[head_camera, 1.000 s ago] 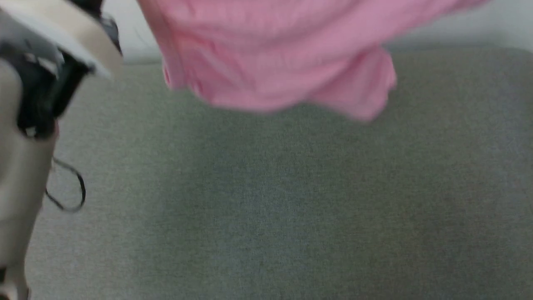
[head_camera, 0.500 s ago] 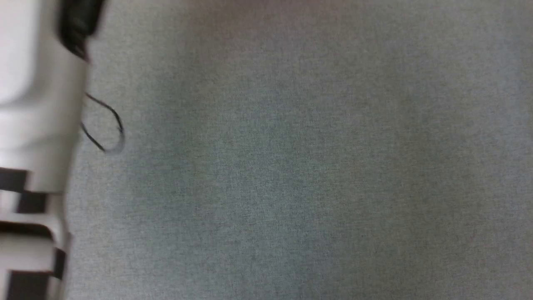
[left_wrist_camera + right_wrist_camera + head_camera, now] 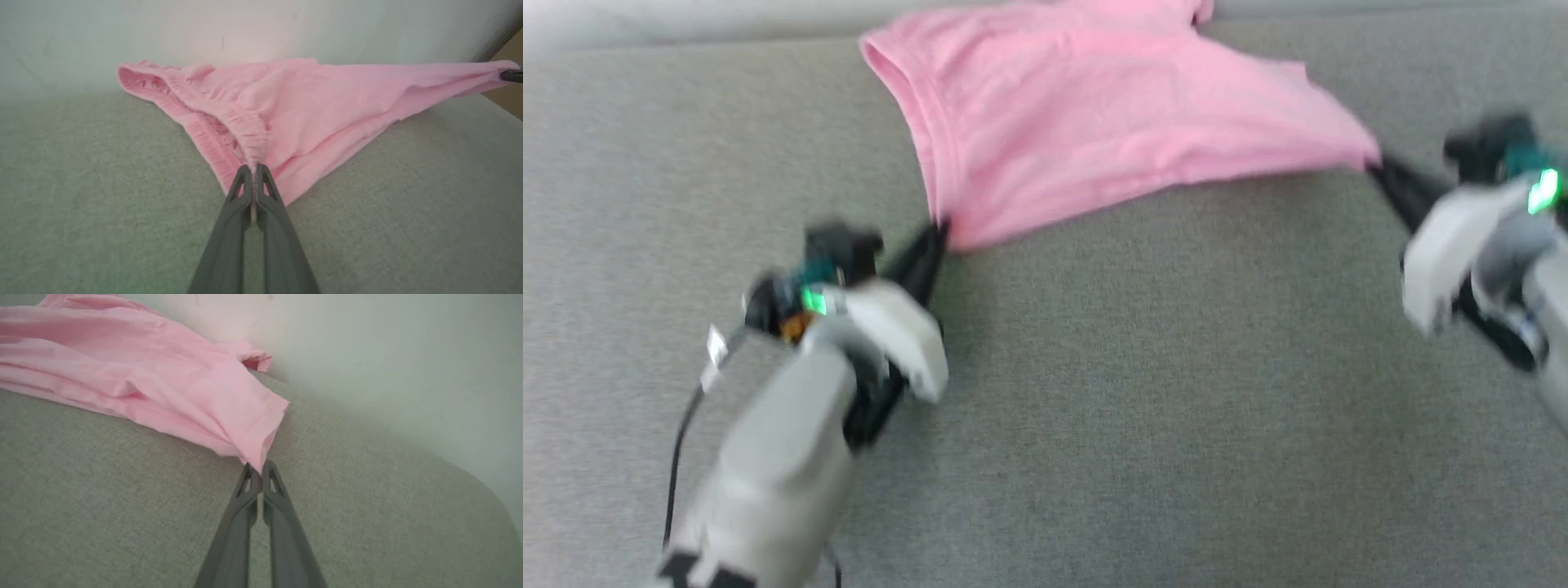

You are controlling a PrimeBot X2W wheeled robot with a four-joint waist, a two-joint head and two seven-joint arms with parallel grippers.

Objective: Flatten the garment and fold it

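**Pink shorts, pinched at two corners: flattening step, no fold made yet**

**Left hand** (image 3: 935, 233): Sits at the near left of the cloth, low over the grey fabric surface (image 3: 1135, 408). Its fingers are clenched on the near end of the gathered waistband (image 3: 245, 130). The left wrist view shows a thin ridge of pink nipped between the tips.

**Garment** (image 3: 1094, 139): Lies at the far middle of the surface, close under the pale wall (image 3: 245, 28). It is slung between the two hands. The waistband runs down its left side, from the far edge to the left hand. The body is rumpled, with long folds running toward the right corner. Its near edge looks slightly lifted. The far leg hem (image 3: 261, 361) is curled up against the wall.

**Right hand** (image 3: 1376, 167): Sits at the right, well apart from the left hand. Its fingers are clenched on the right corner of the cloth, apparently a leg hem. The right wrist view shows the corner caught just at the tips.

**Step in hand**: This is judged to be the spreading, with the cloth stretched but not yet flat.

**Next move**:
- Both hands should likely draw nearer, away from the wall, so the curled far hem gets room to unroll.
- An even pull outward should take out the long folds.
- The near edge then needs lowering onto the surface before either hand lets go.
- Both grips are shallow, so a sharp tug could pull a corner free.
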